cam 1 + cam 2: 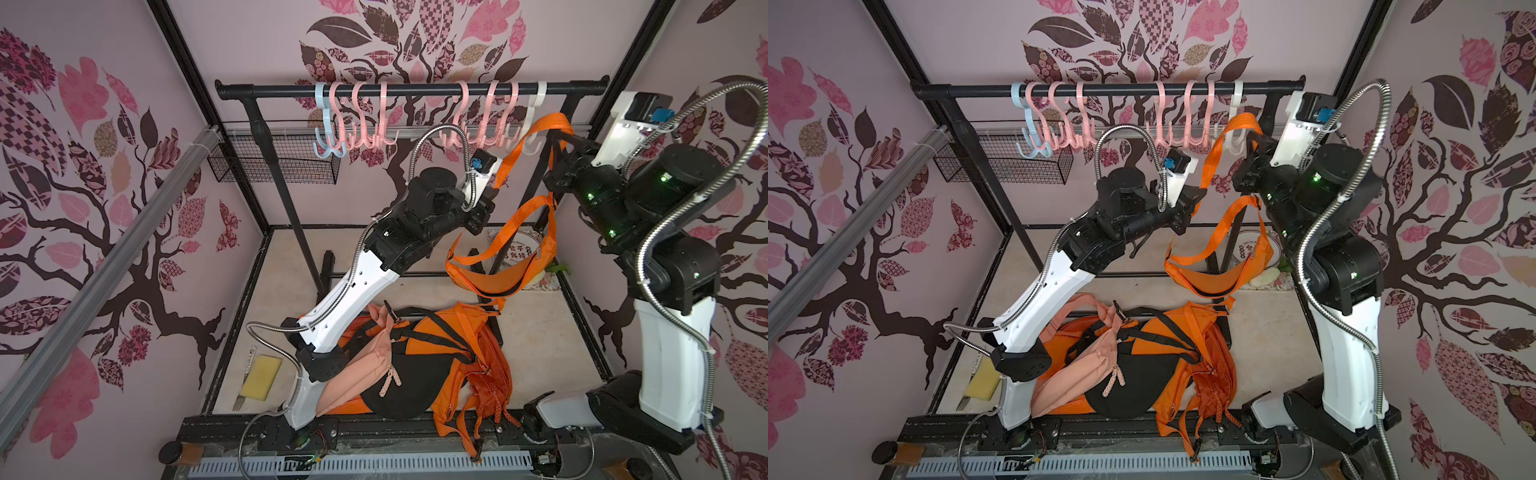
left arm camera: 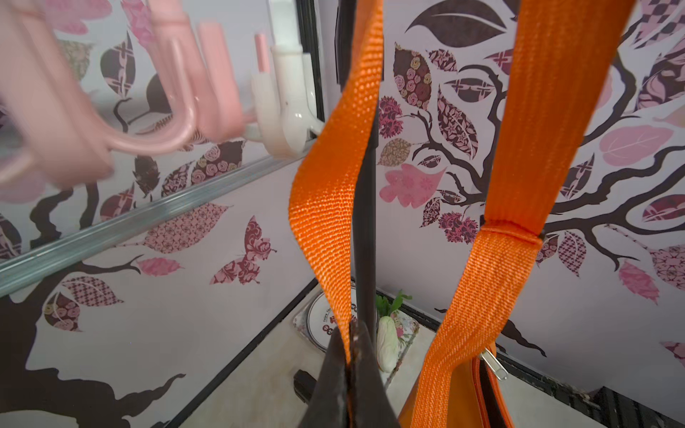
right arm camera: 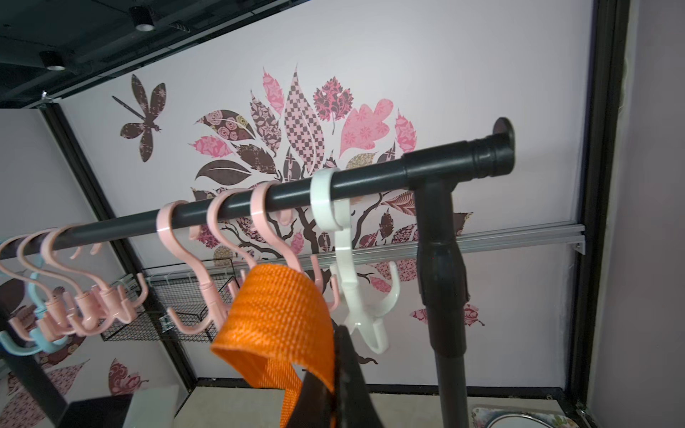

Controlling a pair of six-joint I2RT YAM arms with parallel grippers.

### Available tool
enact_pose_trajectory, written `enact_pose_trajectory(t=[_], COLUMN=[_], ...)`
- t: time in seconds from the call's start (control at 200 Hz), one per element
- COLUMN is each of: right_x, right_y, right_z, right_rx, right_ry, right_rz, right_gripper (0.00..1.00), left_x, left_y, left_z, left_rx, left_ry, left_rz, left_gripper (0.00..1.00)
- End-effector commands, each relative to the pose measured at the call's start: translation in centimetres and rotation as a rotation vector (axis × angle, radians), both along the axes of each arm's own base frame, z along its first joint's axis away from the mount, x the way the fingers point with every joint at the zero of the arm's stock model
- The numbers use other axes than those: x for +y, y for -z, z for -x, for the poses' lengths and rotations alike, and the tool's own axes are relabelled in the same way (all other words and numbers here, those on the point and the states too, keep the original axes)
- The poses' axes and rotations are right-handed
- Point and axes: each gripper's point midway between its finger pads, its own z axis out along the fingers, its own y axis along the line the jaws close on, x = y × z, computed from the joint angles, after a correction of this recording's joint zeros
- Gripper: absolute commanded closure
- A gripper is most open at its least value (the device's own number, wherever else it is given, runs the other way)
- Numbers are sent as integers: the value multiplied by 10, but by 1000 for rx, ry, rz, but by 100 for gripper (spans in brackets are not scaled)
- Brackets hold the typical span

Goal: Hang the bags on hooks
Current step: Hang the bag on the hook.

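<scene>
Rail (image 1: 415, 89), upper centre of a top view: pink hooks (image 1: 374, 141) strung along it, a white hook (image 1: 541, 93) at its right end, no bag on it. Left gripper (image 1: 492, 193), centre: pressed together on the orange strap (image 1: 515, 149), judged so that the loop is held open. Bag (image 1: 494, 280), right of centre: dangled in the air below both grippers. Right gripper (image 1: 562, 135), upper right: the strap's top fold pinched and raised just beside the white hook, not yet over a prong.

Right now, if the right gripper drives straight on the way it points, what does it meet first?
Likely the white hook, almost dead ahead of the right gripper, which is shut on the orange strap. The gap between them is hard to judge.
</scene>
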Motion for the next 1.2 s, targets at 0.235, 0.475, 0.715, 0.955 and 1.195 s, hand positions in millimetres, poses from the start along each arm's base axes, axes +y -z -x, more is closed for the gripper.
enact_pose_trajectory(t=[0.235, 0.475, 0.715, 0.955, 1.195], right_x=[8, -14, -13, -3, 4], right_y=[3, 16, 29, 55, 77], right_z=[-32, -57, -69, -84, -86], right_rx=[33, 82, 121, 198, 243], right_ry=[-92, -87, -143, -194, -232], right_rz=[-1, -53, -68, -76, -106], right_gripper=[100, 100, 100, 100, 100], left_x=[-9, -12, -20, -23, -23], left_y=[-20, 4, 27, 40, 55], left_z=[-7, -25, -33, -36, -37], left_rx=[18, 72, 103, 127, 156], left_ry=[20, 16, 17, 11, 8], left_rz=[136, 112, 69, 43, -4], left_gripper=[100, 100, 100, 100, 100])
